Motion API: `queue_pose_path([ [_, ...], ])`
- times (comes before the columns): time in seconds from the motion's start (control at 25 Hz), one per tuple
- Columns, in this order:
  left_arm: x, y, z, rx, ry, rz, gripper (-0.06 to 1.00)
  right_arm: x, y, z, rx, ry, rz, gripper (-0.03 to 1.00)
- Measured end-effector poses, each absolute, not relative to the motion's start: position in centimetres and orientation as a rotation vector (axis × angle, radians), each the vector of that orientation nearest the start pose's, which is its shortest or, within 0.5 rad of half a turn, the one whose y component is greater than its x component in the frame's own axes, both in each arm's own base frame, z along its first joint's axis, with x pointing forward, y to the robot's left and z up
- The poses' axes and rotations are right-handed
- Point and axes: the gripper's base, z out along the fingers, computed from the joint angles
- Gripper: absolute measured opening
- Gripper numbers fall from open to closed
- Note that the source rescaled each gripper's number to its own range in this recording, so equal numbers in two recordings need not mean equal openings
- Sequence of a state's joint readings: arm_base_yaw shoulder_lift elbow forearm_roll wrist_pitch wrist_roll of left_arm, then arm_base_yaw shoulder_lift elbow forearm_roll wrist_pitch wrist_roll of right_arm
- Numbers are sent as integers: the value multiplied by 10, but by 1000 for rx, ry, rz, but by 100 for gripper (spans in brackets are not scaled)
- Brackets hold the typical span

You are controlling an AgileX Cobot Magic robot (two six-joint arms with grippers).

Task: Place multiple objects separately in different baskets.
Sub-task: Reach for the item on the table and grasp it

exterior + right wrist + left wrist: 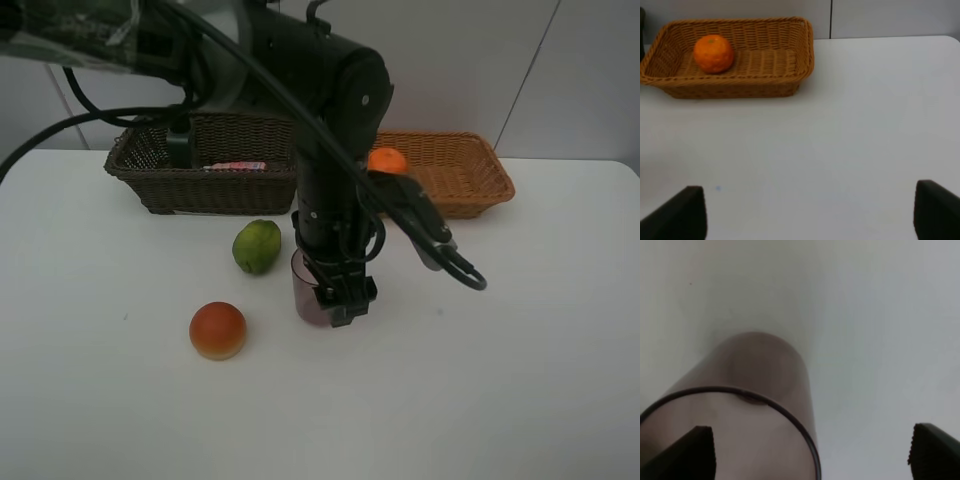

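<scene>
A translucent purple cup [305, 290], cylindrical and smooth-walled with a thin dark rim, is seen standing upright on the matte white worktop [520, 380], just beside a green round fruit [257, 246] with a slightly dull skin. The left end effector [815, 452] is lowered over the cup with its jaws spread fully wide. One ribbed black fingertip [696, 452] is seen over the cup's mouth, while the other is outside the wall, so the near wall is straddled but nothing is gripped. Whether the cup is touched cannot be told.

A red-orange peach-like fruit [217, 330], round and smooth, is found nearer the front edge, apart from the cup. Behind, a deep dark brown woven wicker basket [200, 188] is seen holding a dark green pump bottle [178, 142] upright and a small pink bottle [235, 166] on its side. Beside it, a dimpled orange [713, 53] is held in a shallower, light orange-tan wicker basket [765, 86], near one end.

The right end effector [810, 215] is held widely open above bare worktop, well apart from the tan basket, and nothing is gripped between its fingers.
</scene>
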State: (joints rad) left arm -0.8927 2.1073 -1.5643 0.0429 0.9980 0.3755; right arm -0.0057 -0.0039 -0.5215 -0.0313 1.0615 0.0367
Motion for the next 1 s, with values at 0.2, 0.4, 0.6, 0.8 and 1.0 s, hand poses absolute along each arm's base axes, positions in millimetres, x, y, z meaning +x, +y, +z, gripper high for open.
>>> queue_pose_path([
  [0.2, 265, -331, 154, 1848, 2413, 31, 100, -8, -2, 283, 45, 2019, -18, 79],
  [0.4, 265, -333, 142, 1857, 2434, 42, 100, -8, -2, 283, 45, 2019, -18, 79],
  [0.6, 266, -334, 138, 1835, 2440, 43, 100, -8, -2, 283, 45, 2019, -18, 79],
  [0.8, 267, -335, 130, 1839, 2445, 46, 100, -8, -2, 283, 45, 2019, -18, 79],
  [1.0, 267, -336, 128, 1822, 2448, 42, 92, -8, -2, 283, 45, 2019, -18, 79],
])
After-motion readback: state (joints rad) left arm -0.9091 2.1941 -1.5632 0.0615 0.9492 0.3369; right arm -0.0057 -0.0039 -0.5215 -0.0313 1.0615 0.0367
